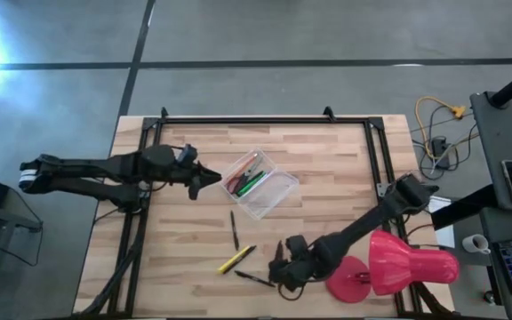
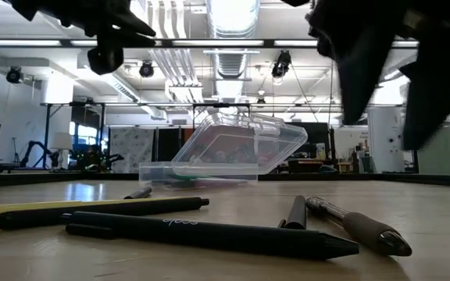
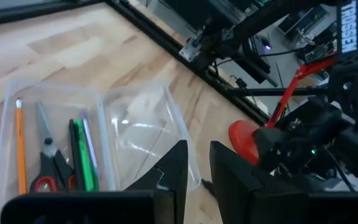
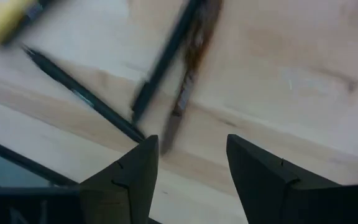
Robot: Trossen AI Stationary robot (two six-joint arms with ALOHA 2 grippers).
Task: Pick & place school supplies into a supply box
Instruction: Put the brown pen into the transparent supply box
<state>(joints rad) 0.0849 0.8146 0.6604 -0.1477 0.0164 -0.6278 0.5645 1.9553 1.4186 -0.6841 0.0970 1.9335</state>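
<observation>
The supply box [image 1: 260, 184] lies open near the middle of the wooden surface [image 1: 327, 169], and everything else is best placed from it. From above, red and green items show in its half toward the left arm, but only the left wrist view sorts them: an orange pencil [image 3: 20, 146], red-handled scissors [image 3: 48, 165], a dark pen [image 3: 74, 155] and a green pen [image 3: 90, 163] lie side by side, while the other half holds nothing (a clear tray or lid, which one cannot be told).

The left tool [image 1: 212, 179] hovers just beside the box on the left arm's side, its fingers a narrow gap apart and holding nothing.

Toward the near edge from the box lie a dark pen [image 1: 235, 230], a yellow marker [image 1: 236, 259] and another dark pen [image 1: 254, 279]. The low view shows their dark barrels [image 2: 209, 232] lying flat in front of the tilted clear box [image 2: 237, 148].

The right tool [image 1: 282, 266] hangs well apart from the box, near those pens. Its wrist view shows the fingers [image 4: 126, 180] partly open above two crossing pens [image 4: 166, 59], gripping nothing. A red lamp [image 1: 398, 264] stands beside that arm.
</observation>
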